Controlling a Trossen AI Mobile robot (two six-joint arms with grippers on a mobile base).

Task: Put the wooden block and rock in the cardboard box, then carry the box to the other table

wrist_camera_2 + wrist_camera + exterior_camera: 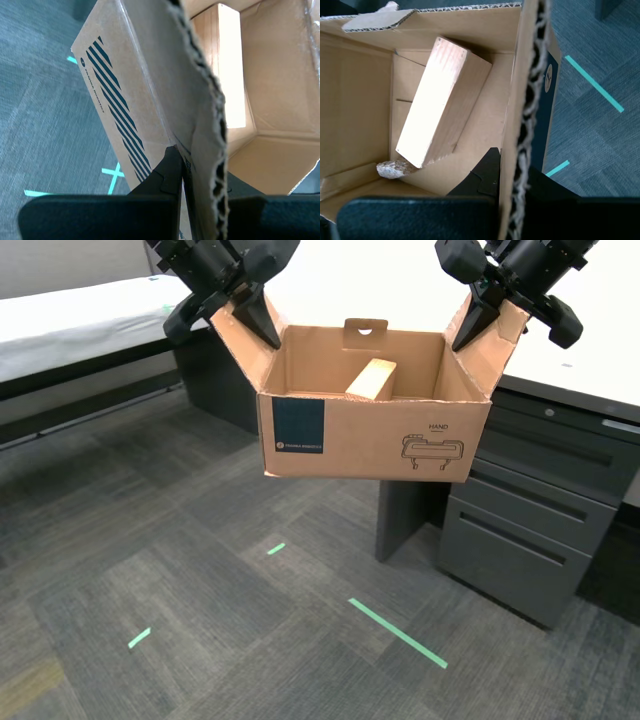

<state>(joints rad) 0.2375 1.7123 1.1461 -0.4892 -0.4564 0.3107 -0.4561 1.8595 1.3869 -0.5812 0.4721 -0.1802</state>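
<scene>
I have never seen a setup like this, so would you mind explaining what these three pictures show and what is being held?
I am a wheeled robot with two arms, each ending in a hand. The wide picture comes from a camera on my body: one arm and another arm hold the cardboard box in the air above the carpet, by its side flaps. The other two pictures come from cameras on the hands. My first hand and my second hand are each shut on a flap. Inside the box the wooden block lies tilted, with the rock at one end.
</scene>
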